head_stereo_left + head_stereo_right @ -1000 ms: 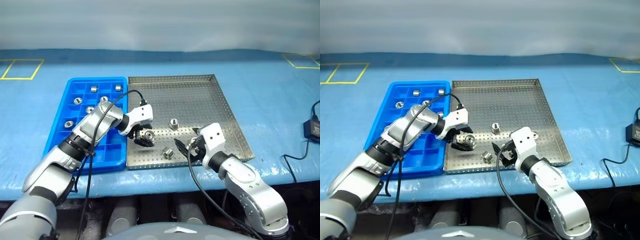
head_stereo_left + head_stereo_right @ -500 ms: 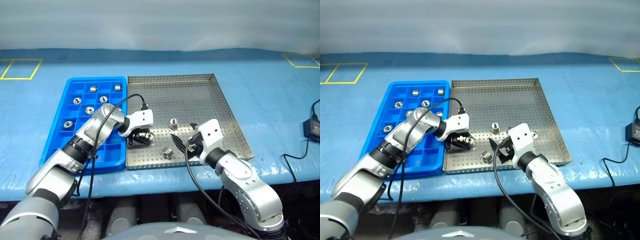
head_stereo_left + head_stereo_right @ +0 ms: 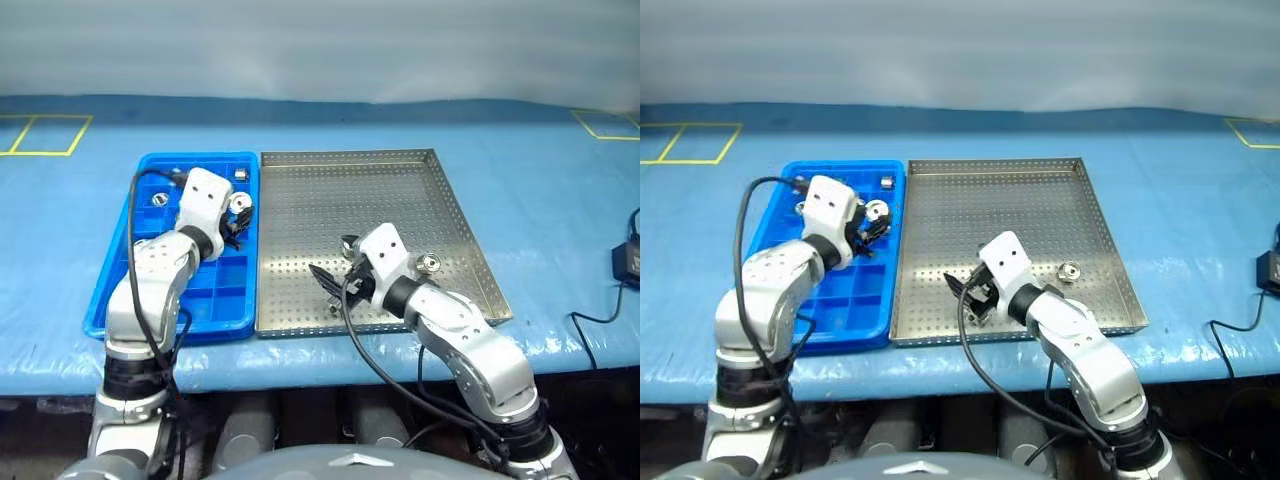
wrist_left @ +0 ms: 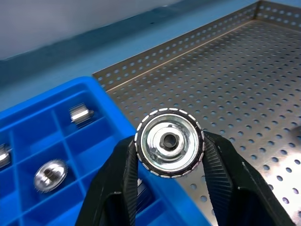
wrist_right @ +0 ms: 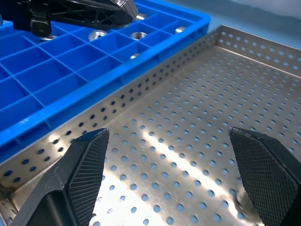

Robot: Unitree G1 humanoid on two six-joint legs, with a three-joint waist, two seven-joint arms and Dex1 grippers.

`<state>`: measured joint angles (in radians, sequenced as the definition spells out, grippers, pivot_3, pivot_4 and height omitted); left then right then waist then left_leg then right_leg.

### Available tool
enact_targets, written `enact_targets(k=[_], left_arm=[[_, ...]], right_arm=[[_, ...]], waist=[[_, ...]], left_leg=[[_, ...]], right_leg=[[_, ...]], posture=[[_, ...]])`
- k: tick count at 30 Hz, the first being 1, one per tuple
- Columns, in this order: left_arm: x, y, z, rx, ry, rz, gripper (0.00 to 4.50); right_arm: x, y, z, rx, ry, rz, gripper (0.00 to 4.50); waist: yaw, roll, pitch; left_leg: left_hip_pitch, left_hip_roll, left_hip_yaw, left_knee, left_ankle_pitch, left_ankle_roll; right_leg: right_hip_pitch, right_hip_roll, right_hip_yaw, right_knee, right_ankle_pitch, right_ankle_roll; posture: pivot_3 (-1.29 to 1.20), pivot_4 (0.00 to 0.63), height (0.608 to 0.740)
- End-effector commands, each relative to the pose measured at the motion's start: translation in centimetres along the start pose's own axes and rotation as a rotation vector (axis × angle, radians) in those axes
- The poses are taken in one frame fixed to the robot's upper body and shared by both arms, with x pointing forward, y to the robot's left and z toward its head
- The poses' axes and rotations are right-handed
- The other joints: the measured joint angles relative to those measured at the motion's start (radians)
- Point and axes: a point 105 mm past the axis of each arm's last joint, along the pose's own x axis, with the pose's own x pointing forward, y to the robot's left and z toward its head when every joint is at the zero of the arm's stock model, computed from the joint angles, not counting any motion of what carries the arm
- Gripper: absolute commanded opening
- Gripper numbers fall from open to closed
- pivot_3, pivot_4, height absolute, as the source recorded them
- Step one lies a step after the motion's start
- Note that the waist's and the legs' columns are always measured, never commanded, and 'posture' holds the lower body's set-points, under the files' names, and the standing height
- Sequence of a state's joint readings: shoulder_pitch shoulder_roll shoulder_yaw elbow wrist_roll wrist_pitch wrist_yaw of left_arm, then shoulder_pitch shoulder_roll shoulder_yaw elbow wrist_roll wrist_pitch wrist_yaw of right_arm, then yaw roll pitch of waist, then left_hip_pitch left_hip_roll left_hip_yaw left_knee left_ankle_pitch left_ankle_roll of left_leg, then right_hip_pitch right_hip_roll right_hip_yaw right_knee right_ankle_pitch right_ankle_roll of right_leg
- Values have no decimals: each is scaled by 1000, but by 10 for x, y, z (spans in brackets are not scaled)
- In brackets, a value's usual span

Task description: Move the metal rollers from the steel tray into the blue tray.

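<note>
Over the blue tray (image 3: pixel 120 290), near its border with the steel tray (image 3: pixel 400 190), I see the left end effector (image 4: pixel 169 153) clamped on one metal roller (image 4: pixel 170 142), bore facing the wrist camera. More rollers (image 4: pixel 50 175) sit in separate compartments of the blue tray. Above the near part of the steel tray, the right end effector (image 5: pixel 178 174) hangs with its fingers (image 5: pixel 87 165) spread wide and nothing between them. One roller (image 3: pixel 429 264) lies on the perforated floor beside the right arm. Both trays rest on the blue desk (image 3: pixel 540 200).
</note>
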<state>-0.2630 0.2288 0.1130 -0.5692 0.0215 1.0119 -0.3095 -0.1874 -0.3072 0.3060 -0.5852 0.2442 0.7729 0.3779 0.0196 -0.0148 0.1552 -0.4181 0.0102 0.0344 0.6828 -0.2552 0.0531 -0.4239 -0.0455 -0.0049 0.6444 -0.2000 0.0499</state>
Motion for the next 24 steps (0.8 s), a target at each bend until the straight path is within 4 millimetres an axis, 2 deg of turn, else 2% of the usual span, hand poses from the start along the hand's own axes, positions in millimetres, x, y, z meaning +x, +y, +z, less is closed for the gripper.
enact_targets(k=[1,8,13,18,20,24], left_arm=[[-24,12,3,21,-31,180,1665],[-47,15,-31,-1,86,350,1665],[-51,20,-45,-23,151,403,1665],[-47,21,-56,-85,203,387,1665],[-41,17,-46,-129,165,350,2380],[-27,-1,-13,-113,51,177,3571]], right_arm=[[11,21,17,-43,-72,132,4294],[20,39,20,-75,-84,259,4294],[21,42,17,-74,-75,281,4294],[20,41,15,-66,-70,266,4294],[19,40,14,-58,-71,246,4294],[12,30,14,-26,-82,174,4294]], waist=[[13,0,0],[61,0,0],[76,0,0],[77,0,0],[78,0,0],[78,0,0]], left_leg=[[0,0,0,0,0,0],[5,0,-3,0,0,-1],[5,0,-6,0,1,-2],[4,0,-7,-1,1,-3],[4,0,-8,-1,1,-3],[3,0,-10,-1,1,-3]], right_leg=[[0,0,0,0,0,0],[8,-1,-4,-2,-3,-6],[8,-1,-7,-1,-5,-8],[7,-1,-9,-1,-5,-10],[7,-2,-10,-1,-5,-10],[8,-2,-12,-1,-6,-11]], posture=[[195,150,740],[258,150,740],[260,150,740],[232,150,740],[221,150,740],[179,150,740]])
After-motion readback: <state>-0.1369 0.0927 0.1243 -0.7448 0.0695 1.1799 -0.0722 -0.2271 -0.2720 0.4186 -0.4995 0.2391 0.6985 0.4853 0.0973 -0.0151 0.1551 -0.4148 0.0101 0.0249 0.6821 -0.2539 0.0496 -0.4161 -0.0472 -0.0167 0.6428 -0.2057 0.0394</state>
